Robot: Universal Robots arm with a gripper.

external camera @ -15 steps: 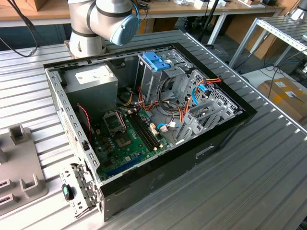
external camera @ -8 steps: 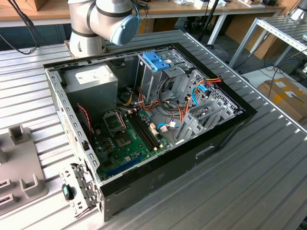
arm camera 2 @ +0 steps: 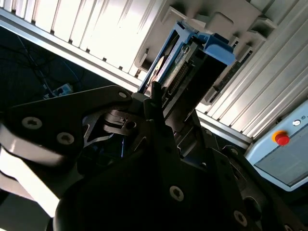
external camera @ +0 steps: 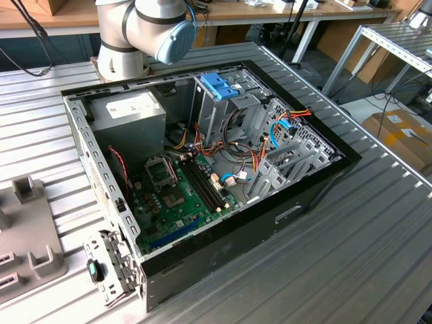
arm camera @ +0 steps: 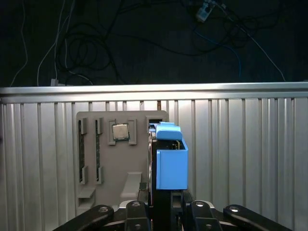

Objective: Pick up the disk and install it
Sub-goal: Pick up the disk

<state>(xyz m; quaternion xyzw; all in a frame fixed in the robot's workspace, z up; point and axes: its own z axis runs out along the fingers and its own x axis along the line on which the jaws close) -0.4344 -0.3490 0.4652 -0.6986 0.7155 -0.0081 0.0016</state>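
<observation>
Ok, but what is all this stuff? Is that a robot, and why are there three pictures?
Yes, that is a robot arm. The exterior view comes from a camera off the arm: it sees an open computer case lying on a ribbed metal table, with a grey tray at the exterior view's left. The two wrist views come from cameras riding on the arm, looking past its gripper. Held in the gripper is the disk, a computer part in a blue frame, lifted above the grey tray. A small square chip sits in that tray.
</observation>
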